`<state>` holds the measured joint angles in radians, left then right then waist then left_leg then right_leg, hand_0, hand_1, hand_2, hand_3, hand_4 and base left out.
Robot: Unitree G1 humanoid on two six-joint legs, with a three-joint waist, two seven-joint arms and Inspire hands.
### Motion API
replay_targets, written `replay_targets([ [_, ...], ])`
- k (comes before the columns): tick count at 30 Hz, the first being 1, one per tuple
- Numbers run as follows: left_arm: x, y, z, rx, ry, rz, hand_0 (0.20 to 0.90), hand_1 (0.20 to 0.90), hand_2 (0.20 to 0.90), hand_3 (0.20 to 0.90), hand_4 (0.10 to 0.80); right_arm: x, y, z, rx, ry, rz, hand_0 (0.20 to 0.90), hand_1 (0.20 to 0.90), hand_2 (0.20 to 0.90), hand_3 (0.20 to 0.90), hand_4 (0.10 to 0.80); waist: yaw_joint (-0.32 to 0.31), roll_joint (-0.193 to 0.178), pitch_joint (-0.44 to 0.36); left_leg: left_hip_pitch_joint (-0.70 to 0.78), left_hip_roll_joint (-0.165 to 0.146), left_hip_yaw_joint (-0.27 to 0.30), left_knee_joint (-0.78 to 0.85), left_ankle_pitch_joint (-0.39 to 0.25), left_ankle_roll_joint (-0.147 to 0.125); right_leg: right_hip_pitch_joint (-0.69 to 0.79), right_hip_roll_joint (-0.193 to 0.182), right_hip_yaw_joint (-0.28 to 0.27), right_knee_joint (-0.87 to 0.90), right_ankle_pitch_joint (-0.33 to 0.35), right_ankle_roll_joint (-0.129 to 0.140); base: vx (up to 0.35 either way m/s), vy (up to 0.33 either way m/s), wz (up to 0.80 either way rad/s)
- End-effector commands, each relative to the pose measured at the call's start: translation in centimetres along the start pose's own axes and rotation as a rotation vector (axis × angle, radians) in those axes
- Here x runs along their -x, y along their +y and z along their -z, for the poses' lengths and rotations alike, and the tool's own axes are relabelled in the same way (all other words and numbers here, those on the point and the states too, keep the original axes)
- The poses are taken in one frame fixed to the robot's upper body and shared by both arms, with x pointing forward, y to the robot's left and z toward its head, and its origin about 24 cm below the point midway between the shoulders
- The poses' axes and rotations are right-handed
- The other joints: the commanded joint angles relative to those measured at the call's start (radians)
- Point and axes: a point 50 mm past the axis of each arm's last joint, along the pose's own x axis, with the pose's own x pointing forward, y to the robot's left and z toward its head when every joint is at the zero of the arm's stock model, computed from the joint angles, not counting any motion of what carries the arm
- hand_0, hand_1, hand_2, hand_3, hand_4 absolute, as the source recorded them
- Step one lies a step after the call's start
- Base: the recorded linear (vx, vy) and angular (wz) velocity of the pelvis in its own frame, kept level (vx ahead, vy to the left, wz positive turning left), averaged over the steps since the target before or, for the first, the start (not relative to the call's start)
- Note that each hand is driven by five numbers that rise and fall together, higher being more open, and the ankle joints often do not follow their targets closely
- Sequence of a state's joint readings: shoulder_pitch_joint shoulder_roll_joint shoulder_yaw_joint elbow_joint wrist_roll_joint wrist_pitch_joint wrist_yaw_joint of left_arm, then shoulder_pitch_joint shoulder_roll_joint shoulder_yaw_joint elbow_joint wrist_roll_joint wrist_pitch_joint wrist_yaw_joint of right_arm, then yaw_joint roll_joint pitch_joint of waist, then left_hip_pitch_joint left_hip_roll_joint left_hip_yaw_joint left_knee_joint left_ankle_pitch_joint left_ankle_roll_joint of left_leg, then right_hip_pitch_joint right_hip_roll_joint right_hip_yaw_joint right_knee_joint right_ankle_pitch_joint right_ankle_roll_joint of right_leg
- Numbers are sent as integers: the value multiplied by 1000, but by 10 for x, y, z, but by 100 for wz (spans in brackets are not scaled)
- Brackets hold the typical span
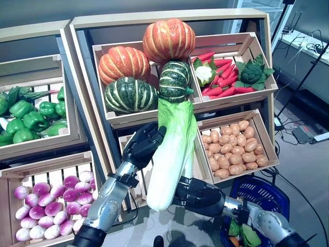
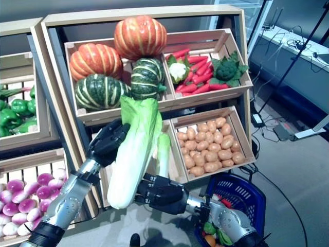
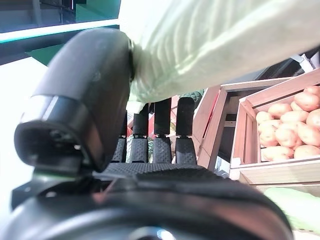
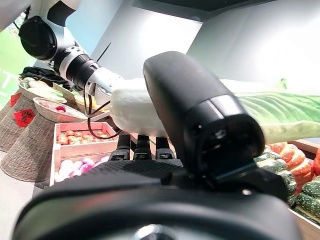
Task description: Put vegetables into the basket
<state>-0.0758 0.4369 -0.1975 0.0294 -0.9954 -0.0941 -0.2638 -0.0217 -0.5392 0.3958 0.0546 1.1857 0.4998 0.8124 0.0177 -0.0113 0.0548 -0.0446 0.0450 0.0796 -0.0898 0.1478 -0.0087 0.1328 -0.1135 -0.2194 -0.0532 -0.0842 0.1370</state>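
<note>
1. In front of the produce shelf, the napa cabbage (image 1: 172, 154) was up in the air, held between both hands, leafy end up and white base down.
2. Right hand (image 1: 198, 194) held the lower white part, open, with fingers nearly straight against it. Left hand (image 1: 142, 145) was against the upper stalk with thumb pressed on and fingers nearly straight (more a brace than a grip, as I read the left wrist view).
3. Step in hand, by my judgement: carry the cabbage over to the blue basket (image 1: 257, 193), which sat low on the robot's right, well apart from the cabbage.
4. To do it well: let the right hand carry the load, ease the left off only once the grip was sure, swing right and down, keep the leafy top clear of the crate edges, lower base-first into the basket, not drop.
5. Risk: long, top-heavy item; it could pivot in a one-hand grip.
6. Basket already held some green and orange items near its bottom; I couldn't tell exactly what.
7. Crates: pumpkins (image 1: 140, 64) top-middle; red peppers (image 1: 222, 77) with a cauliflower (image 1: 204, 73) and broccoli (image 1: 253, 73) top-right; potatoes (image 1: 232, 149) lower right; green peppers (image 1: 28, 116) on the left; purple-white onions (image 1: 46, 208) lower left.
</note>
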Motion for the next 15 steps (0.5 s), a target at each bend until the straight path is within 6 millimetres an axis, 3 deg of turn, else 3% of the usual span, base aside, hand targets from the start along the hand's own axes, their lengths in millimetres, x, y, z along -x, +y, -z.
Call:
replay_targets([
  [1, -16, -6, -15, -46, -74, 80, 300, 300, 300, 300, 400, -28, 48, -56, 116, -370, -501, 900, 900, 900, 900, 800, 9, -28, -30, 100, 53, 16, 3, -155, -60, -55, -83, 38, -31, 119, 30, 0, 0, 0],
  [15, -16, -5, -17, -47, -82, 80, 300, 300, 300, 300, 400, -26, 42, -55, 98, -382, -466, 900, 900, 900, 900, 800, 7, -31, -22, 105, 59, 22, 3, -156, -62, -53, -85, 34, -29, 118, 30, 0, 0, 0],
])
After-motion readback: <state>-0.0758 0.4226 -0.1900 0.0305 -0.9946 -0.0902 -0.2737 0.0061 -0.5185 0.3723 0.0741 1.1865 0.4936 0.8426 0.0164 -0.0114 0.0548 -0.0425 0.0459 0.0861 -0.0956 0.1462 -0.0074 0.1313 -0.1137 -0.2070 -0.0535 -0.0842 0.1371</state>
